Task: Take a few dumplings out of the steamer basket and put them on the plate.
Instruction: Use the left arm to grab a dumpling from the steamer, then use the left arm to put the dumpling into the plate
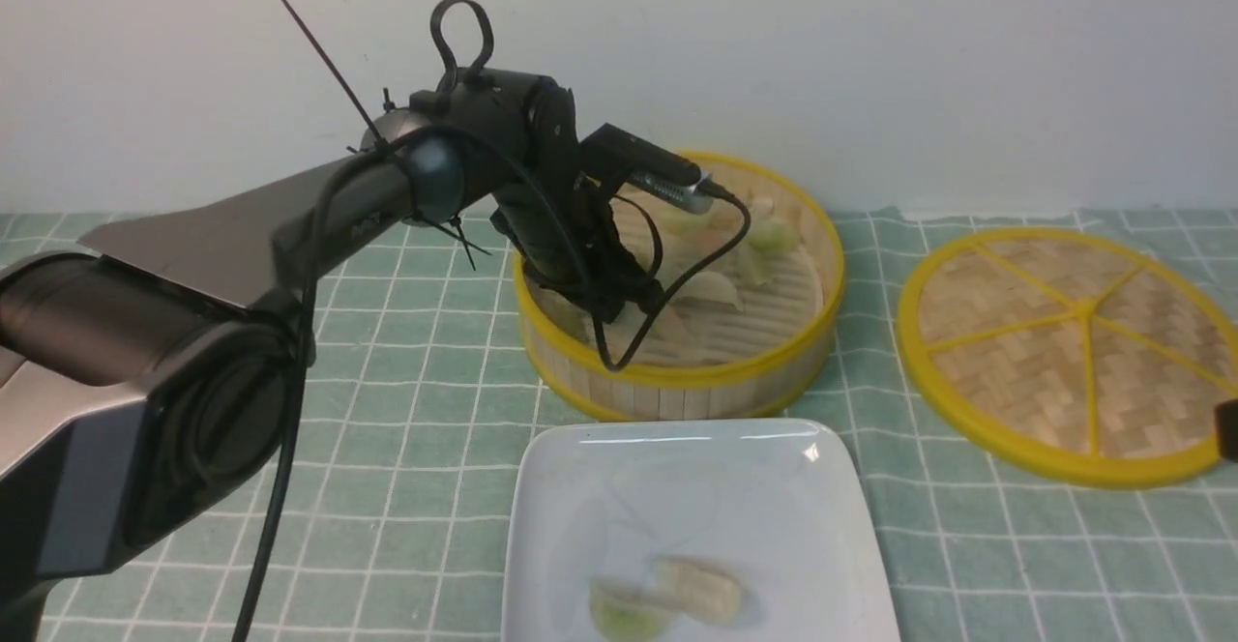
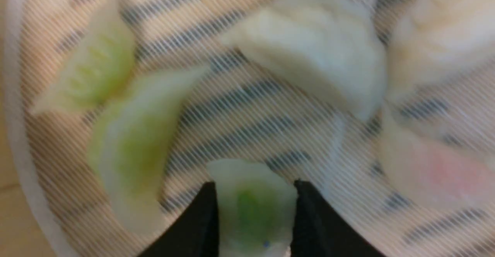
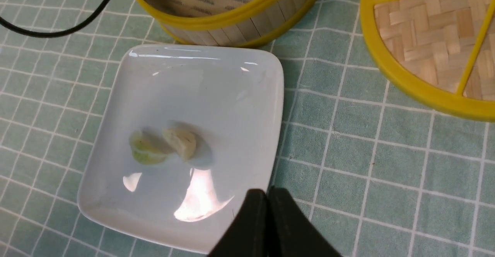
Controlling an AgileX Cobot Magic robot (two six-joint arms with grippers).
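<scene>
We see the left arm [image 1: 319, 217] reaching into the steamer basket [image 1: 677, 393], which stands at the far middle of the tabletop on a green checked cloth [image 1: 435, 429]. In the left wrist view the left jaws pinch a pale green dumpling [image 2: 251, 206] from both sides, low over the slatted floor. Around it in the basket lie two further green dumplings [image 2: 131, 144], two cream-white dumplings [image 2: 321, 55] and a pinkish dumpling [image 2: 437, 172], all somewhat blurred. The plate [image 1: 677, 473] sits just near of the basket, close to its wall. It carries a green dumpling [image 3: 145, 150] and a cream dumpling [image 3: 181, 143], touching each other. The right jaws are pressed together with nothing between them, hanging high over the table, well to the right of the plate. A flat woven disc [image 1: 1064, 342] with yellow spokes lies to the right of the basket, apart from it.
</scene>
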